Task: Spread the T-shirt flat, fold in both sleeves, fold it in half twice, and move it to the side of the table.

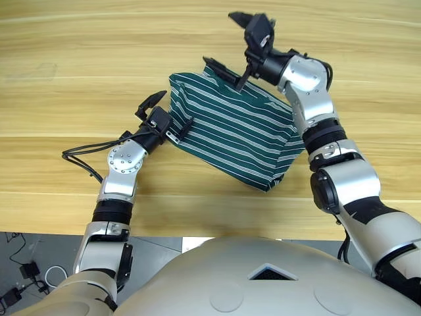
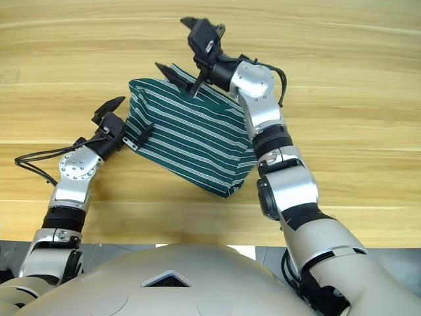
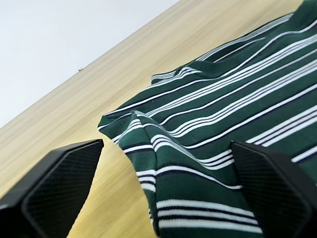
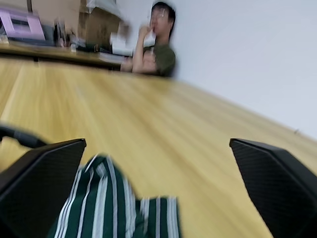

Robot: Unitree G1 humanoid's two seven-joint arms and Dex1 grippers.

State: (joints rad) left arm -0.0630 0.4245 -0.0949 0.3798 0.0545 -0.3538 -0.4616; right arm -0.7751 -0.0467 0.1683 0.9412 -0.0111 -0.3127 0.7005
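Observation:
The T-shirt point(image 1: 230, 131), dark green with white stripes, lies folded into a compact rectangle on the wooden table point(image 1: 79, 52). My left gripper point(image 1: 170, 113) stands open at the shirt's left edge. In the left wrist view, a folded corner of the T-shirt point(image 3: 237, 89) lies between its spread fingers point(image 3: 54, 193). My right gripper point(image 1: 218, 37) is wide open at the far corner of the shirt, with both fingers raised well above the table, one of them over the cloth. In the right wrist view, striped fabric point(image 4: 99, 208) shows below the open right gripper point(image 4: 157, 144).
Bare wood stretches far, left and right of the shirt. A black cable point(image 1: 82, 155) loops off my left forearm over the table. The table's near edge point(image 1: 52, 227) runs just behind my elbows, with floor below.

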